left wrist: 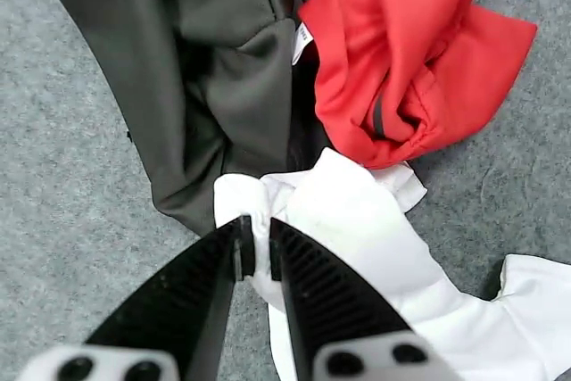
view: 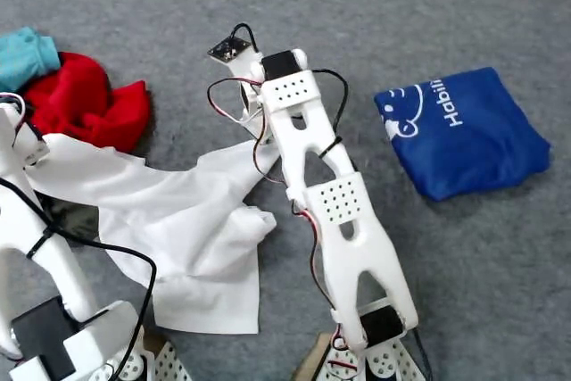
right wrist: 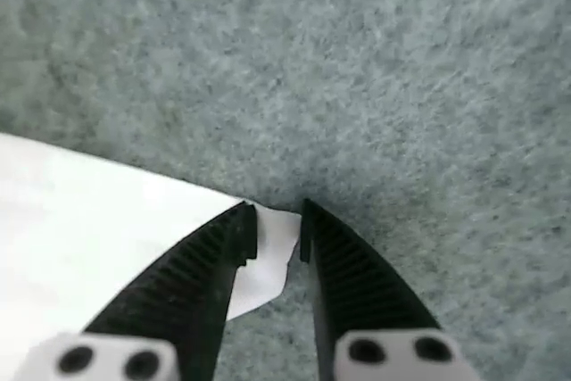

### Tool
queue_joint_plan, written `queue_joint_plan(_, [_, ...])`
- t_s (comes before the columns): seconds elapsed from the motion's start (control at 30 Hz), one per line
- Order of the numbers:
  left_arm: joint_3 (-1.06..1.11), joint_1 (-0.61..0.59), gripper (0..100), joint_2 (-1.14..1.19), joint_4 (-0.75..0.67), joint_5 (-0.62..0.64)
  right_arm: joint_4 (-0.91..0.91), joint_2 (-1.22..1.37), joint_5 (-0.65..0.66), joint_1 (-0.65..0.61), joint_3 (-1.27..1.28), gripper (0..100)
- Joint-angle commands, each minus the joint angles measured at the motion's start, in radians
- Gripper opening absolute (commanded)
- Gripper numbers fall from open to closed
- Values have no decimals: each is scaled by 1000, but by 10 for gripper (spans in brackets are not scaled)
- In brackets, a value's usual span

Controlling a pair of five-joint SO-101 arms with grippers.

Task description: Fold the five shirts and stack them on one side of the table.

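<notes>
Grey felt table (view: 375, 24); white shirt (view: 178, 220) crumpled, half spread out, at 8 o'clock in high view. Left gripper (left wrist: 260, 252) clamped on its edge, right gripper (right wrist: 278, 234) part open around its corner. Folded blue shirt (view: 464, 131) at 3 o'clock; red shirt (view: 85, 100) bunched at 10.

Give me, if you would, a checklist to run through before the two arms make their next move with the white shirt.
1. Left gripper shut on an edge of the white shirt: ok.
2. Right gripper shut on a corner of the white shirt: not ok, it is part open and only the tip of the corner is in its bite, so it may slip.
3. White shirt free of the others: not ok. It touches the red shirt and overlaps the dark shirt.
4. White shirt spread flat: not ok, it is crumpled between the arms.
5. Blue shirt folded and lying apart from the white shirt: ok.
</notes>
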Motion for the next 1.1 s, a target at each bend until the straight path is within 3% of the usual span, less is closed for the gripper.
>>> queue_joint_plan(0.0, [-44, -14, 19, -27, 5, -3, 14, 2, -2, -10, -36, 109])
queue_joint_plan(0.4, [-44, -15, 19, -31, 6, -5, 38, 7, -11, -7, -31, 103])
queue_joint_plan(0.53, [-44, -15, 19, -35, 6, -5, 38, 7, -11, -7, -31, 2])
queue_joint_plan(1.07, [-54, -17, 19, -36, 32, -5, 68, -62, -6, -7, -133, 2])
